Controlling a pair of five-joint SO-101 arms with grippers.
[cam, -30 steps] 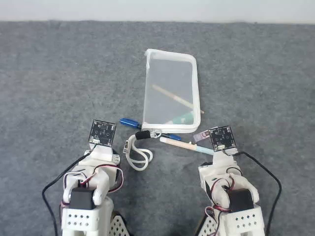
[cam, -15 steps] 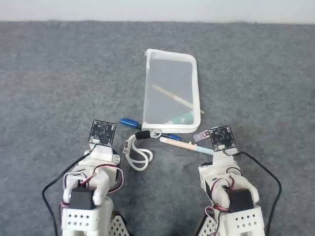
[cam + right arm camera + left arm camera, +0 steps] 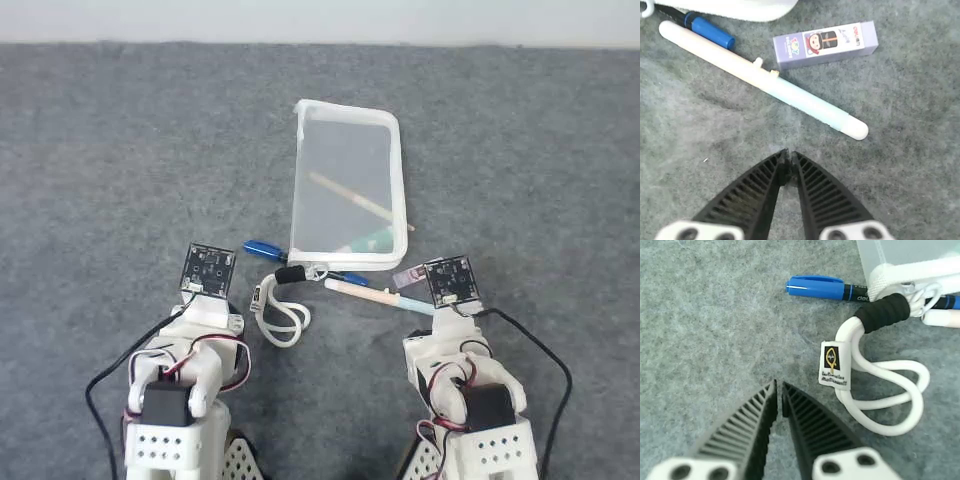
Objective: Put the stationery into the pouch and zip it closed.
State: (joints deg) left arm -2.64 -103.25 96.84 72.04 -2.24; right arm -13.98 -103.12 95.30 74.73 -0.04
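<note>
A translucent, white-edged pouch (image 3: 345,185) lies mid-tabletop (image 3: 120,150), apparently with a thin stick and something green underneath. Yet to go in, by its near edge: a glossy blue pen (image 3: 825,287), a peach and light-blue pen (image 3: 760,80) and a boxy eraser (image 3: 825,43). The left gripper (image 3: 779,390) and right gripper (image 3: 788,157) have their ribbed black fingers pressed together, empty.
</note>
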